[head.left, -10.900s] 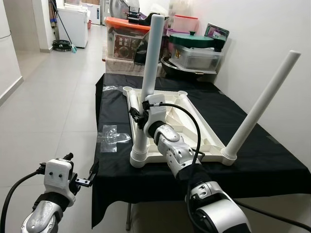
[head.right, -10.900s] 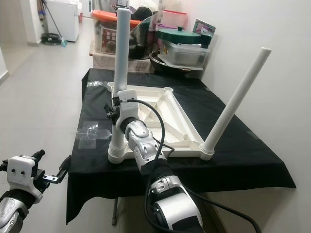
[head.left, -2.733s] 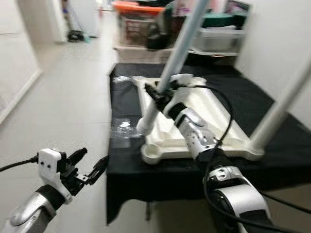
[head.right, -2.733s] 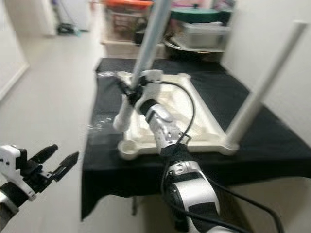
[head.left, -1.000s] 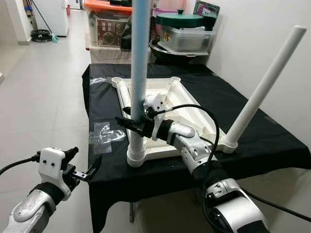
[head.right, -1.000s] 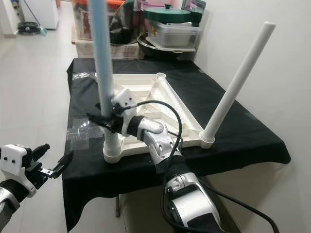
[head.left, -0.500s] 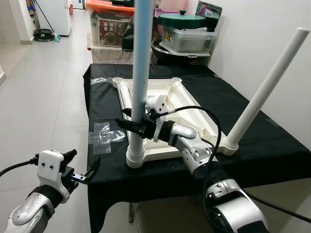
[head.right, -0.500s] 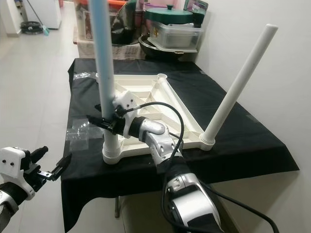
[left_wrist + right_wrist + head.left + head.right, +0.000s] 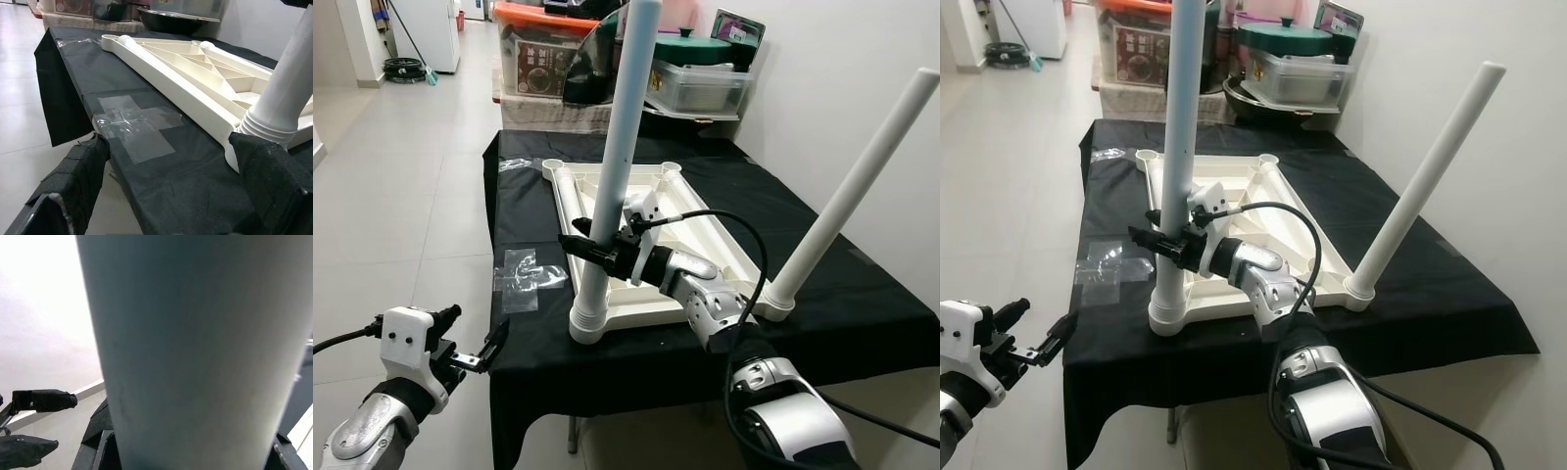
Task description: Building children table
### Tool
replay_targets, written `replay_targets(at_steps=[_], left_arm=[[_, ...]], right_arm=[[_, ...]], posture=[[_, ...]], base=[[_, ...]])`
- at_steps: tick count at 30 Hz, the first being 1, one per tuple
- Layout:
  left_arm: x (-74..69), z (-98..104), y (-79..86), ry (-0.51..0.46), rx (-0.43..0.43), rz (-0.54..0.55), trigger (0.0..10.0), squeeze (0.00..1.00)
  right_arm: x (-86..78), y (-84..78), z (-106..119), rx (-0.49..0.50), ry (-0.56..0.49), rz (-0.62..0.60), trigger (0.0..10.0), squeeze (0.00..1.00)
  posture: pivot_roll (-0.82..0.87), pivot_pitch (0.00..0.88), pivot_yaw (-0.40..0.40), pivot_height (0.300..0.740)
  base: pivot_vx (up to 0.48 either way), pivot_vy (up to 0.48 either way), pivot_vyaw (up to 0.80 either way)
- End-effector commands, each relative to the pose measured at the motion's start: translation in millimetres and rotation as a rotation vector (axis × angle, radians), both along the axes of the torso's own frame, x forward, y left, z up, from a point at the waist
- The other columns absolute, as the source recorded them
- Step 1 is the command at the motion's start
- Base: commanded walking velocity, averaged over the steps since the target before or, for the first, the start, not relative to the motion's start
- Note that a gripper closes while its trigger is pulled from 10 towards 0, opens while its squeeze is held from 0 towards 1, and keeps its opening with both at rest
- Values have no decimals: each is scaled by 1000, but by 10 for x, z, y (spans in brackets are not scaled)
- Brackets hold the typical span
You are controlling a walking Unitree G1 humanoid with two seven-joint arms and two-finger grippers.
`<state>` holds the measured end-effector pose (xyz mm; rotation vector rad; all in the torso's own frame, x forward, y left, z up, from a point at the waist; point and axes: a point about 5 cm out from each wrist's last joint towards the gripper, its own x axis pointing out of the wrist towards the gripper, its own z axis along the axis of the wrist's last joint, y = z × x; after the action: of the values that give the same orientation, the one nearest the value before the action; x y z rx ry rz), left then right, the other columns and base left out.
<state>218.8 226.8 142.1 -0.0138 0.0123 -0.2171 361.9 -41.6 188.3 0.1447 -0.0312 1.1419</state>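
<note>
An upside-down white plastic tabletop (image 9: 646, 201) lies on a table draped in black cloth (image 9: 862, 328). A white table leg (image 9: 617, 147) stands in the tabletop's near-left corner socket (image 9: 588, 321), its top leaning right. My right gripper (image 9: 590, 246) is shut on that leg low down; the leg (image 9: 186, 357) looms close in the right wrist view. A second white leg (image 9: 852, 191) slants up from the near-right corner. My left gripper (image 9: 473, 345) hangs open left of the table's near corner, nothing between its fingers (image 9: 80, 164).
Clear tape patches (image 9: 524, 272) stick to the cloth at the table's left edge. Storage boxes (image 9: 543, 54) and a lidded pot (image 9: 700, 49) crowd the far end. A white wall runs along the right. Tiled floor (image 9: 401, 196) stretches to the left.
The gripped leg has tipped from nearly upright so that its top leans right. My left gripper has risen a little. The tabletop and the second leg stayed put.
</note>
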Motion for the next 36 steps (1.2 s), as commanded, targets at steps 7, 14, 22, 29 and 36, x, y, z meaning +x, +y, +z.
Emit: replay_targets(at_steps=[7, 14, 22, 29, 36], left_arm=[[-6, -25, 10, 12, -3, 0, 10000, 0], [-7, -15, 44, 9, 4, 15, 10000, 0], [-23, -33, 85, 10, 12, 42, 10000, 0], [-23, -52, 88, 13, 11, 50, 10000, 0], [-20, -60, 101, 15, 15, 61, 10000, 0]], right_arm=[[-63, -3, -378, -58, 145, -90, 10000, 0], [130, -284, -513, -119, 247, -670, 10000, 0], [63, -388, -655, -108, 289, -941, 10000, 0], [66, -426, -679, -105, 307, -997, 10000, 0], [58, -468, -661, -106, 291, -1106, 10000, 0]], posture=[[156, 0, -134, 740], [160, 0, -135, 740], [172, 0, -151, 740], [172, 0, -154, 740], [169, 0, -144, 740]], base=[[0, 0, 0], [0, 0, 0], [0, 0, 0], [0, 0, 0], [0, 0, 0]])
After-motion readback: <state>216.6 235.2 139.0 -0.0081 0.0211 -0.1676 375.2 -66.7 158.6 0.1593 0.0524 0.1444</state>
